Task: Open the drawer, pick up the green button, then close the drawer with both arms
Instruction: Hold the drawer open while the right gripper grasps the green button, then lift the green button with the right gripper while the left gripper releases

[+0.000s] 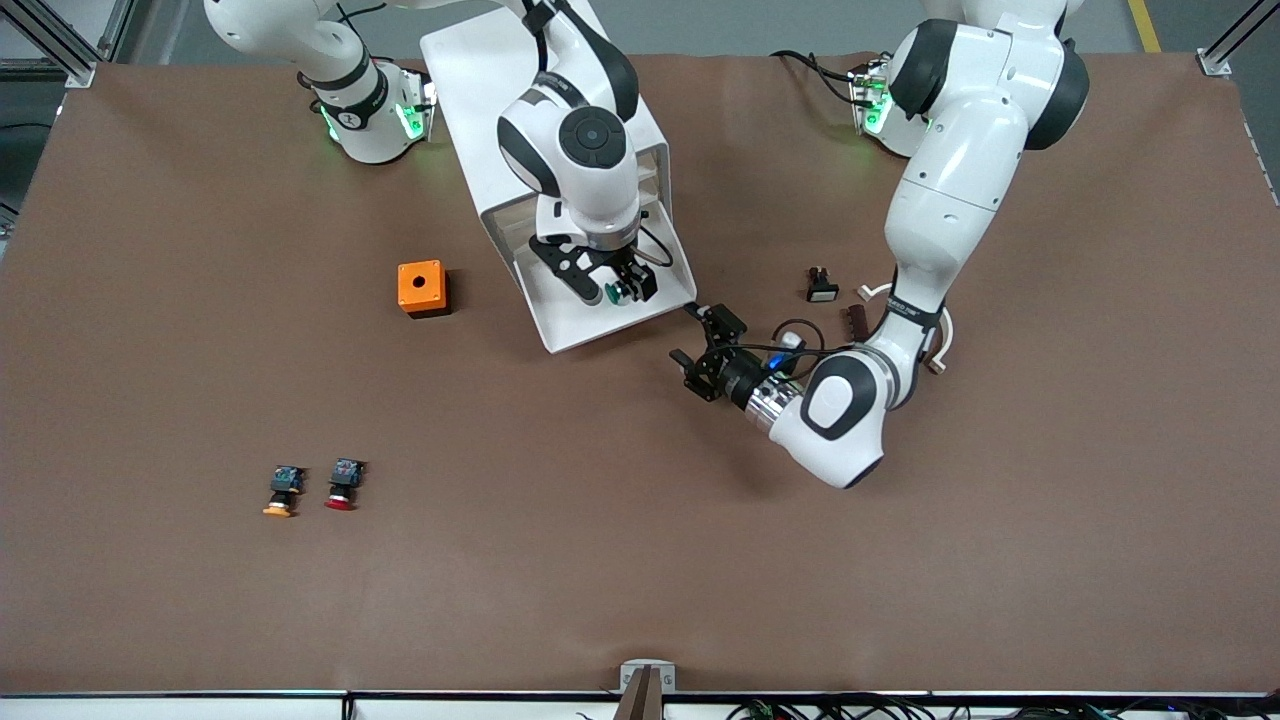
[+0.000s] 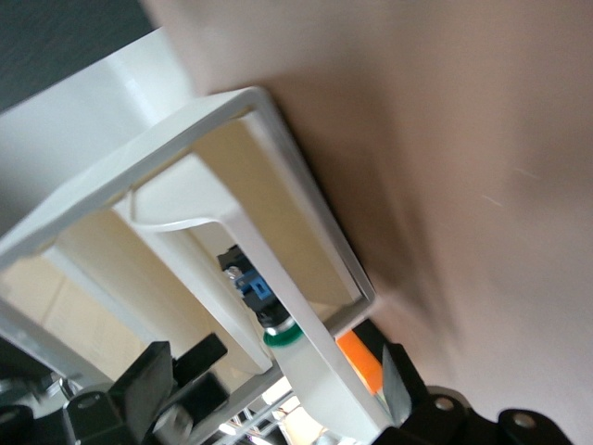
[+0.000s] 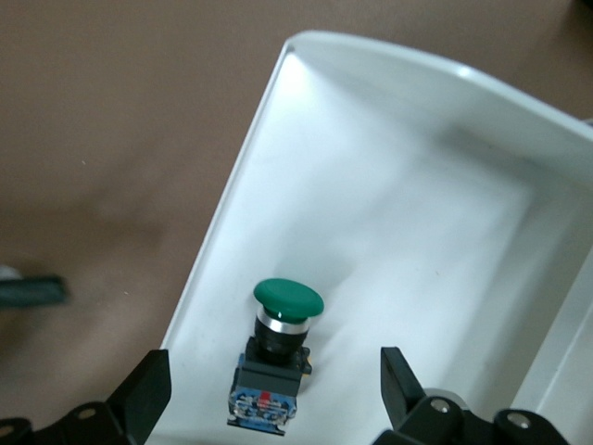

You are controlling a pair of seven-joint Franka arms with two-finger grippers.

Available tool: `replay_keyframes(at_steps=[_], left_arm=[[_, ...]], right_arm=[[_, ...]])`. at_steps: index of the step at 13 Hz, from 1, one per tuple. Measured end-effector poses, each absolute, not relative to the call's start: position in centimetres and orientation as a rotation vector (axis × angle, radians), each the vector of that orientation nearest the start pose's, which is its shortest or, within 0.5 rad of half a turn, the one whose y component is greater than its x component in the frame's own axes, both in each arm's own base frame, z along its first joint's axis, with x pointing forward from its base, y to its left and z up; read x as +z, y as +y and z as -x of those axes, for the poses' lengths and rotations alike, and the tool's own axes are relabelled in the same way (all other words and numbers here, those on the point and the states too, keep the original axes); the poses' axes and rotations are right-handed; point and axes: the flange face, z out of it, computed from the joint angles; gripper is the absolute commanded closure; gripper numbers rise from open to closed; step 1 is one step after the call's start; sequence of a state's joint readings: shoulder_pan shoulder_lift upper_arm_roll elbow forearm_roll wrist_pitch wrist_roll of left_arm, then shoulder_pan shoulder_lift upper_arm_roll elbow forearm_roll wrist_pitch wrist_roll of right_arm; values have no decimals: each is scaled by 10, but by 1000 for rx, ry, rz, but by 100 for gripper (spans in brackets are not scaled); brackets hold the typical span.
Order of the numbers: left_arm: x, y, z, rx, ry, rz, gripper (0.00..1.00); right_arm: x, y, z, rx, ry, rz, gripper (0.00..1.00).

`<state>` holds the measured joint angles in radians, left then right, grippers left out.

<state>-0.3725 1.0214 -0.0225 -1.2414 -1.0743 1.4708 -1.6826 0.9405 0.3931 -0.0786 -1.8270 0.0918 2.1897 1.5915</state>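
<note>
The white drawer [image 1: 570, 322] stands pulled out of its white cabinet [image 1: 480, 80] toward the front camera. The green-capped button [image 1: 613, 294] lies on the drawer's floor [image 3: 417, 213], on its side, blue back end toward the wrist camera. My right gripper [image 1: 612, 286] hangs low over the drawer, open, its fingers either side of the button [image 3: 278, 348] without touching it. My left gripper [image 1: 705, 352] sits at the drawer's front corner toward the left arm's end, open. The drawer's white side wall is ahead of its spread fingers [image 2: 157, 380], with the button [image 2: 269, 320] just past it.
An orange box [image 1: 422, 288] stands beside the drawer toward the right arm's end. An orange-capped button [image 1: 283, 490] and a red-capped one [image 1: 343, 484] lie nearer the front camera. A small black-and-white part [image 1: 821, 285] and a dark strip [image 1: 858, 320] lie by the left arm.
</note>
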Motion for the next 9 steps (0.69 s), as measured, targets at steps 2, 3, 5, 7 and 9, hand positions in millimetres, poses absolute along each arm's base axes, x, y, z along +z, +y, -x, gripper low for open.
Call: replay_keyframes(at_steps=[2,3,5,7,9], left_arm=[[170,-337,-615,-1736,1707,-1869,1],[178,-333,-622,-1619,1623,-1962,1],[195,-334,-630,-1402,1479,-2139,1],[213,-338,-636,-1199,1363,-2299,1],[231,-346,-643,-982,1290,-2422,1]], right_arm=[[302,495,-402,89,1199,2941,3],[293,498,-399,93,1203,2954,3],[279,503,-396,96,1220,2964,5],[273,507,-396,94,1236,2962,11],[271,510,-398,91,1237,2959,38]])
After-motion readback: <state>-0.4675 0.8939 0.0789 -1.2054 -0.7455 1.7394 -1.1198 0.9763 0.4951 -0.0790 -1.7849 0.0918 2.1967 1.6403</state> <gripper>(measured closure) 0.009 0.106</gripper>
